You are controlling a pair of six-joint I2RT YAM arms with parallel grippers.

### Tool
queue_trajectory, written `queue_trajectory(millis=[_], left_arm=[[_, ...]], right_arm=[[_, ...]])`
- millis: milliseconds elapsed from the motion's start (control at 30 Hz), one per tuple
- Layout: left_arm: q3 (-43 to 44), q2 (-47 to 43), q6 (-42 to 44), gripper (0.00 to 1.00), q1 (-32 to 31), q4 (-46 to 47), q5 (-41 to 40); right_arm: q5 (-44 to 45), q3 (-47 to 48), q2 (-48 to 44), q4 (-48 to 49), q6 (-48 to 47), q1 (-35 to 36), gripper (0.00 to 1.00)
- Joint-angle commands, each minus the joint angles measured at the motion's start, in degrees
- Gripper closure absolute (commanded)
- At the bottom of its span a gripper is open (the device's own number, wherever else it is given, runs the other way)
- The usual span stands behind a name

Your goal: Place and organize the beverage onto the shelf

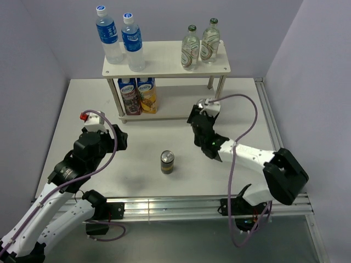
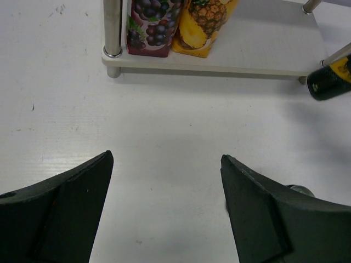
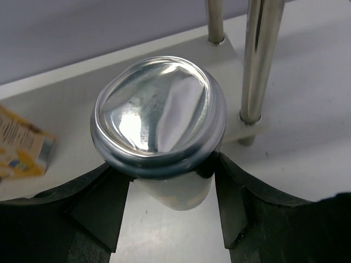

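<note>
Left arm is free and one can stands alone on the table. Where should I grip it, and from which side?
Take the can by its round side wall about mid-height, bringing the open left gripper in level from its left. It stands upright with nothing close beside it, so the jaws can straddle it.

The top external camera looks steeply down from high behind the near edge of the table (image 1: 82, 109), taking all of it in, the shelf (image 1: 164, 64) at 12 o'clock. The left wrist camera, low over the tabletop, faces the shelf's lower board (image 2: 247, 55), cartons (image 2: 175, 24) at 12 o'clock. The right wrist camera sits very close above a can (image 3: 156, 115), a shelf leg (image 3: 262, 60) at 1 o'clock. All three share that lower board.
</note>
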Motion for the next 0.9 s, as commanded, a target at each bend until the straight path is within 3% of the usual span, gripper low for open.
queue_trajectory(millis=[0,400,800,833,867], left_arm=[[-0.05,-1.14,0.02,0.15,-0.45,1.82,-1.35],[0.03,-0.53,0.02,0.15,-0.80,1.91,-1.18],[-0.05,0.18,-0.15,0.15,-0.72,1.82,-1.44],[0.03,0.18,-0.15,0.15,-0.72,1.82,-1.53],[0.04,0.18,-0.24,0.15,-0.80,1.82,-1.62]], right_arm=[[-3.72,7.93,4.83,4.53,-4.01,-4.45,1.00],[-9.26,20.42,18.99,5.40,-6.04,-13.85,1.00],[-8.56,23.59,24.35,6.38,-9.38,-14.65,1.00],[-8.65,23.76,24.53,6.11,-9.47,-14.65,0.96],[-9.00,23.68,24.44,5.32,-9.21,-14.65,0.68]])
